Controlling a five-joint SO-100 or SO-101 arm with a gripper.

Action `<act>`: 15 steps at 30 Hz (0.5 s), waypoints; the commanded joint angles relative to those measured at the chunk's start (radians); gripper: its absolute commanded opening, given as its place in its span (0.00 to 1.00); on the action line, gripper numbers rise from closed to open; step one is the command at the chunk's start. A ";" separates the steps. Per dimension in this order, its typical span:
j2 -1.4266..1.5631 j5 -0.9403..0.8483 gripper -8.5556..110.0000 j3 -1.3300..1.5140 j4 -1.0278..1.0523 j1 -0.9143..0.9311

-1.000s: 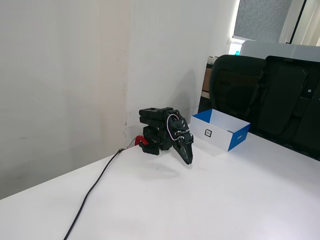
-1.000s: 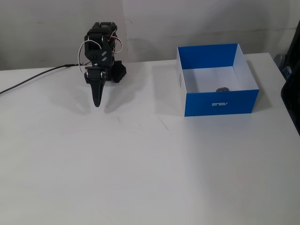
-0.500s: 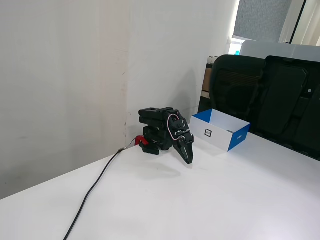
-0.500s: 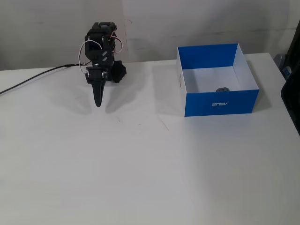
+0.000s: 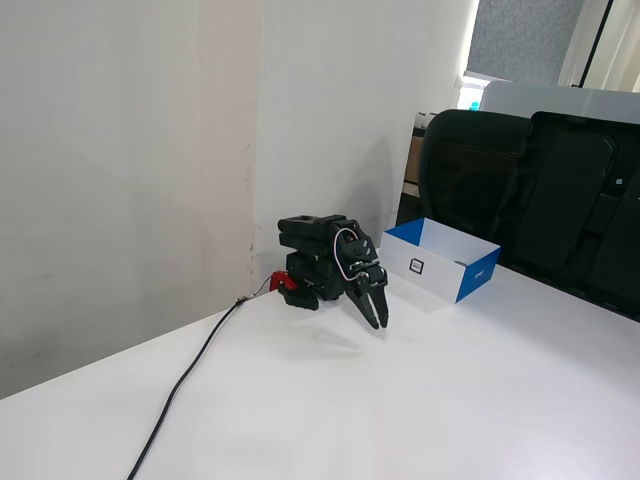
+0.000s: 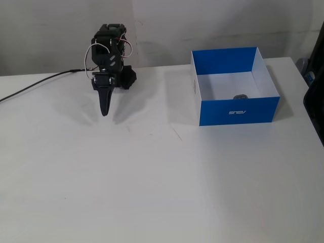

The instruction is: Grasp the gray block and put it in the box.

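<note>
Gray block (image 6: 240, 96) is already lying inside the box (image 6: 238, 111), against the near blue wall, so you are looking at the placing step apparently done. Your gripper (image 6: 105, 112) is folded low by the arm's base on the white table (image 6: 162, 182), well apart from the box, fingers slightly parted and gripping nothing. Nothing more seems called for beyond resting the arm.

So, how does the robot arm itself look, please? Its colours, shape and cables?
The arm is all black, made of blocky segments. The gripper has two slim black fingers tapering to a point. Thin white and reddish wires loop around the upper part. A red piece sits at its base, where a black cable runs off over the white table.
</note>
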 commanded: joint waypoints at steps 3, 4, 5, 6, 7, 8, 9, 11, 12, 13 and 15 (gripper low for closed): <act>0.011 0.005 0.12 0.020 -0.018 0.002; 0.011 0.005 0.12 0.020 -0.018 0.002; 0.011 0.005 0.12 0.020 -0.018 0.002; 0.011 0.005 0.11 0.020 -0.018 0.002; 0.011 0.005 0.11 0.020 -0.018 0.002; 0.011 0.005 0.10 0.020 -0.018 0.002; 0.011 0.003 0.09 0.020 -0.018 0.003; 0.011 0.002 0.09 0.020 -0.018 0.006; 0.011 0.002 0.09 0.020 -0.018 0.006; 0.011 0.000 0.09 0.020 -0.018 0.006; 0.011 0.000 0.09 0.020 -0.018 0.006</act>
